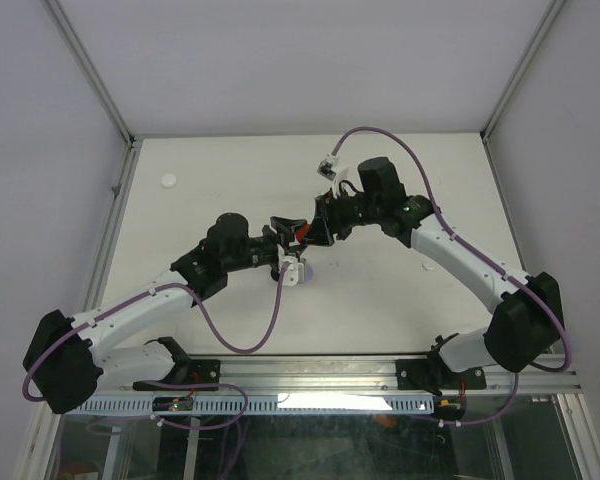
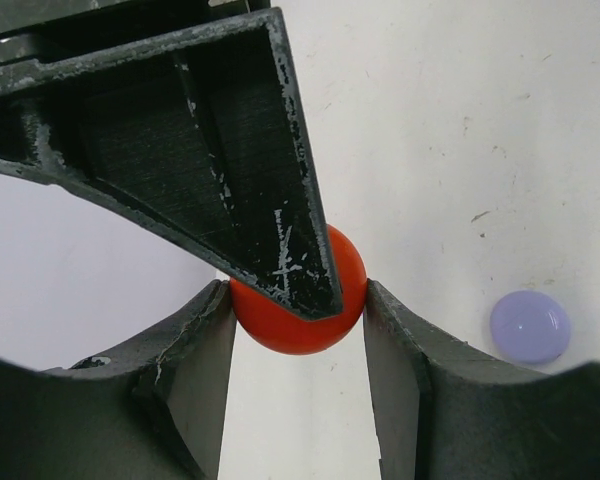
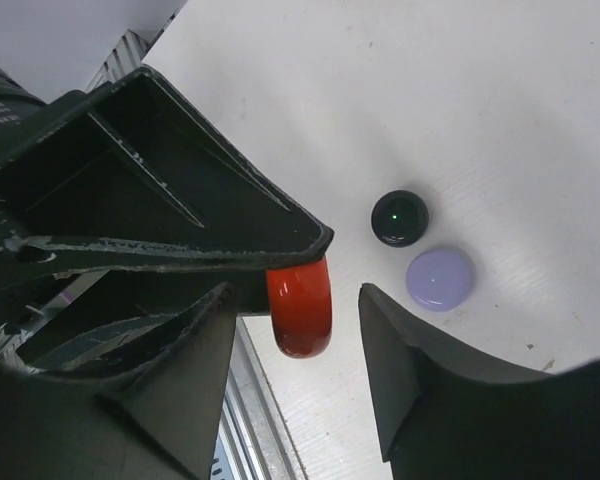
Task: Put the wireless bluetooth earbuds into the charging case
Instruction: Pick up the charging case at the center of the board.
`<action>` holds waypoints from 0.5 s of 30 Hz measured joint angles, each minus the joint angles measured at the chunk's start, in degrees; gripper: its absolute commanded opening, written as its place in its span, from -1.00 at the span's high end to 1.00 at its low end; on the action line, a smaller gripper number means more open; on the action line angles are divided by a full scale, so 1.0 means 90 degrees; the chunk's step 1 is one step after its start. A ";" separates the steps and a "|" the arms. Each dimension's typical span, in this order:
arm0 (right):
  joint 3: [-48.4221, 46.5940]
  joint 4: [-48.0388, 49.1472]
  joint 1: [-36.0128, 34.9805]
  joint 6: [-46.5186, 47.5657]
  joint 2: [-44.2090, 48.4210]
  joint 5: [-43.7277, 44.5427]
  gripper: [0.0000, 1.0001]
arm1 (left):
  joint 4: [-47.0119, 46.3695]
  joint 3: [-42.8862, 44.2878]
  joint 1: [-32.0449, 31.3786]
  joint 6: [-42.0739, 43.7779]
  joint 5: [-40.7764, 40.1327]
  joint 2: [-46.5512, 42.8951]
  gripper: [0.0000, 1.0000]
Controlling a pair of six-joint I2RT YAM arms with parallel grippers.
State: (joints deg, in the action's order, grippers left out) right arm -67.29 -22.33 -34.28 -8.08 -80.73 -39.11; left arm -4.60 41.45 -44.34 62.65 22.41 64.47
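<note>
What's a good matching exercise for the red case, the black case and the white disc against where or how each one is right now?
Things: 1 red case; 2 black case; 3 white disc.
States: A alone near the far left corner of the table; B showing a green dot; C clamped in the left gripper.
Pairs: 1-C; 2-B; 3-A.

Light even and diffuse, from above. Tabletop bright, nearly washed out in the top view; shadows under the arms faint and soft. Pale glare strip along the near rail. Wrist views: end effector fingers close, dark, blurred; red case carries a soft sheen.
</note>
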 measured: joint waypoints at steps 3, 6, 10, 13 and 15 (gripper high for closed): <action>0.0000 0.0068 0.0046 -0.0034 -0.0015 -0.0236 0.00 | 0.0005 -0.0005 -0.0041 0.0036 -0.0012 0.0000 0.04; 0.0000 0.0138 0.0095 -0.0085 -0.0015 -0.0415 0.12 | 0.0010 -0.0007 -0.0080 0.0078 -0.0017 0.0000 0.04; 0.0000 0.0238 0.0168 -0.0134 -0.0015 -0.0571 0.38 | 0.0010 -0.0007 -0.0083 0.0126 -0.0017 -0.0007 0.03; 0.0000 0.0282 0.0221 -0.0172 -0.0036 -0.0651 0.67 | 0.0005 -0.0012 -0.0087 0.0141 -0.0024 -0.0049 0.01; 0.0000 0.0294 0.0245 -0.0170 -0.0041 -0.0695 0.85 | 0.0005 -0.0017 -0.0112 0.0134 -0.0056 -0.0066 -0.03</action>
State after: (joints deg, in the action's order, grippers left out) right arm -67.29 -19.68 -32.08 -9.61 -81.10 -45.36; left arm -4.56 41.30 -45.34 63.86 21.91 63.88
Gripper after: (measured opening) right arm 0.243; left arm 0.500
